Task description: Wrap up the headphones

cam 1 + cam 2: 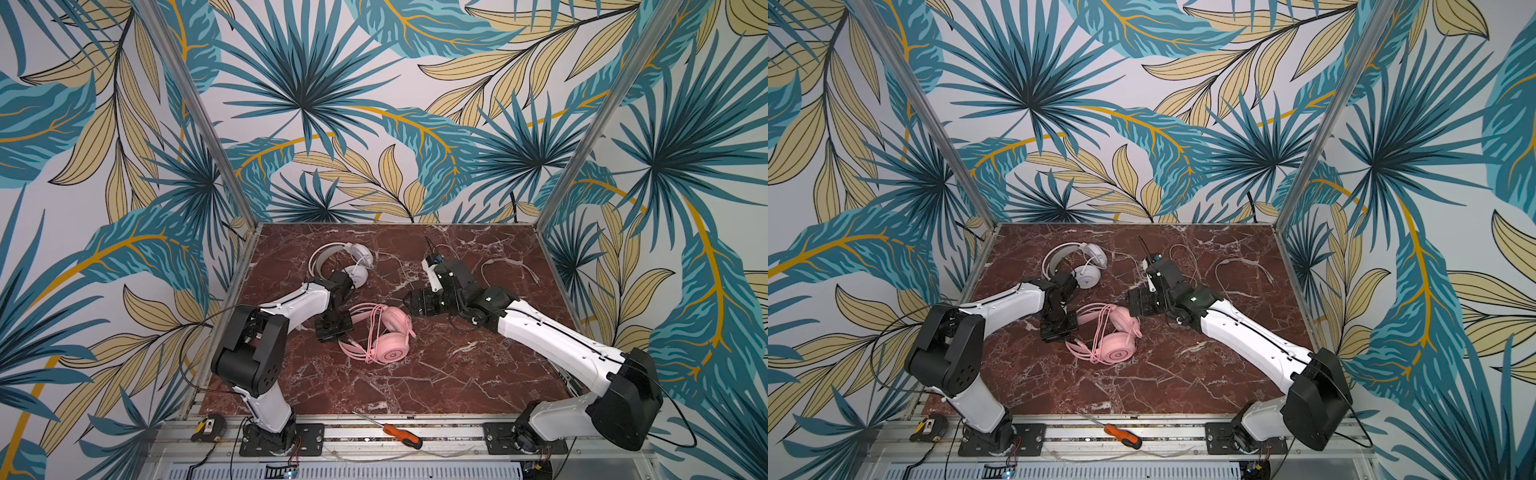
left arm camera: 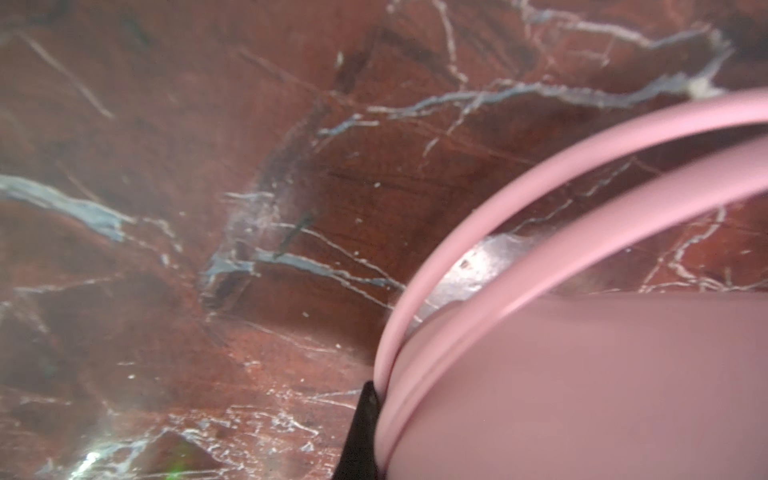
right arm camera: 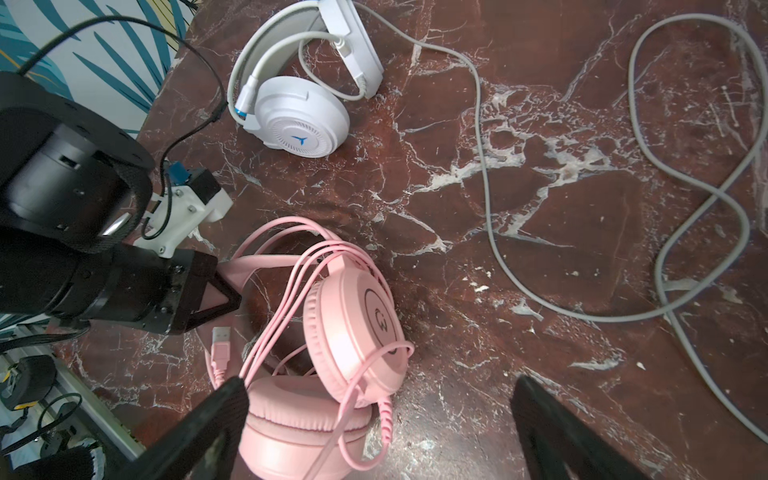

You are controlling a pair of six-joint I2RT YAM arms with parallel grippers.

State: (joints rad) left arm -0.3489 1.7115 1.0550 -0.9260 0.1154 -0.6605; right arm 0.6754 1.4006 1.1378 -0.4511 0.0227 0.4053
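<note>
A dark red marble table (image 1: 457, 374) with white veins is filling the floor of a booth papered with teal and yellow leaves. Two white and black robot arms are reaching in from the near edge, the left arm (image 1: 291, 307) from the left and the right arm (image 1: 552, 332) from the right. Near the middle of the table, a pink headset (image 1: 386, 336) is lying on its side, one earcup beside the other. The left end effector (image 1: 332, 328) is pinching its headband, fingers pressed together on the pink band. The right end effector (image 3: 380, 382) is hovering just beside the pink earcups, its fingers spread wide and gripping nothing. A white headset (image 1: 353, 262) is sitting farther back and to the left, apart from both end effectors. Its white cable (image 3: 490, 232) is trailing loose across the table to the right in wide curves. The pink cable (image 3: 286, 220) is looping over the pink headband and earcups, and its USB plug (image 3: 221, 334) is resting on the table beside the left end effector. On the metal rail in front, an orange-handled screwdriver (image 1: 401, 435) and a yellow and black tape measure (image 1: 208, 428) are lying.
</note>
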